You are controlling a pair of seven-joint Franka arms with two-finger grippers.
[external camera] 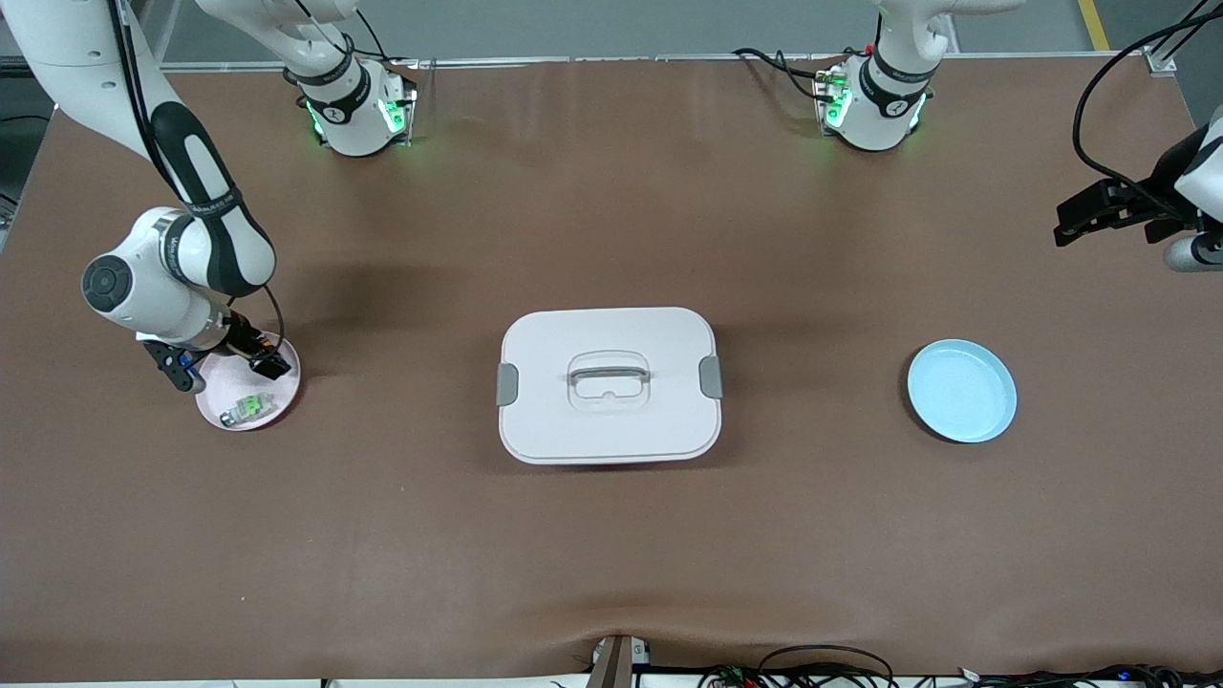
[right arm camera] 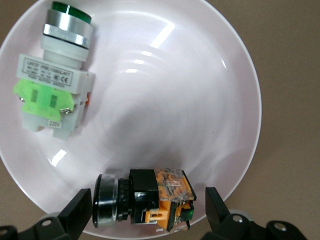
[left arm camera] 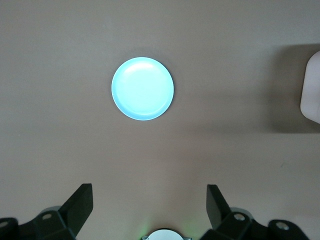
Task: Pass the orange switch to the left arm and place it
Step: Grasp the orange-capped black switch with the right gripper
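Observation:
The orange switch (right arm camera: 145, 202), with a black cap end and an orange, clear body, lies on its side on the pink plate (right arm camera: 165, 100). My right gripper (right arm camera: 147, 207) is low over this plate (external camera: 277, 401) and open, one finger (right arm camera: 80, 205) on each side of the switch, apart from it. In the front view the gripper (external camera: 229, 368) hides the switch. The white box (external camera: 610, 384) with grey latches stands at mid-table. My left gripper (external camera: 1099, 215) waits open and empty, up in the air at the left arm's end of the table; its own view shows it (left arm camera: 149, 207) over bare table.
A green switch (right arm camera: 55, 75) also lies on the pink plate (external camera: 246, 409), nearer to the front camera than the right gripper. An empty light-blue plate (external camera: 961, 391) sits toward the left arm's end of the table and shows in the left wrist view (left arm camera: 143, 88), with the box's edge (left arm camera: 311, 85).

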